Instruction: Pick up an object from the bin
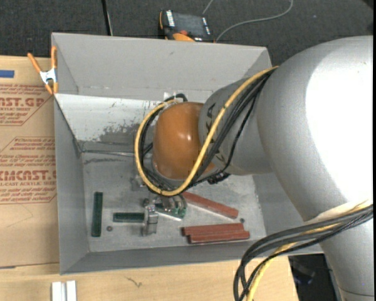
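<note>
Pincer: the metal pincer (151,221) stands low by the floor of the grey metal bin (72,168); released or clenched, one cannot tell.
Nearest thing: a short dark green flat bar (128,217) lies just beside it on the view's left, with one end at the pincer; probably this one is meant.
Farther: three red-brown flat bars (215,232) lie on the opposite side.
Farthest: a long dark green strip (97,214) lies beyond the short bar.

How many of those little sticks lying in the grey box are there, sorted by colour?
Dark green sticks: 2
Red-brown sticks: 3
Total: 5
</note>
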Tool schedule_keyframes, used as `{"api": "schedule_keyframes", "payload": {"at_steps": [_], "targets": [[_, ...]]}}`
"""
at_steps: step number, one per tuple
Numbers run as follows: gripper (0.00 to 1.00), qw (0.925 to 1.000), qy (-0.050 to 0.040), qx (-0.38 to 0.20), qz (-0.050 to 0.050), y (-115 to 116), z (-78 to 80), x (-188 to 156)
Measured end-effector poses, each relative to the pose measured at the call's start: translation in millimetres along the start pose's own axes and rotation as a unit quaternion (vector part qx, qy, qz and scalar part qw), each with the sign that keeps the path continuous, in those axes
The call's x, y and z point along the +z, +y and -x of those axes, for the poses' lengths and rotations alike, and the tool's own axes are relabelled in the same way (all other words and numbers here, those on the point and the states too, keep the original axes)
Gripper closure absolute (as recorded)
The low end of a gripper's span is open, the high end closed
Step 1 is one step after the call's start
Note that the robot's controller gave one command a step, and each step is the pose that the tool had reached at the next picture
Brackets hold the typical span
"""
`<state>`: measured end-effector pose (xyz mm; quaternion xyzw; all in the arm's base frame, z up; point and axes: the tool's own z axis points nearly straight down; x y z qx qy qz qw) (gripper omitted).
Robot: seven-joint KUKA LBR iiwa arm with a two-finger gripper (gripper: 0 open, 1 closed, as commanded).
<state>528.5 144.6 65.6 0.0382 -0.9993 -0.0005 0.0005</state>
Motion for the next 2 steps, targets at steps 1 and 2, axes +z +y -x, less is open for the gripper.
{"api": "schedule_keyframes", "payload": {"at_steps": [1, 2], "targets": [[1.0, 1.0, -0.0005, 0.002, 0.0, -1, -0.2, -4], [1.0, 0.9995, -0.0042, 0.03, 0.001, 7, -16.2, -138]]}}
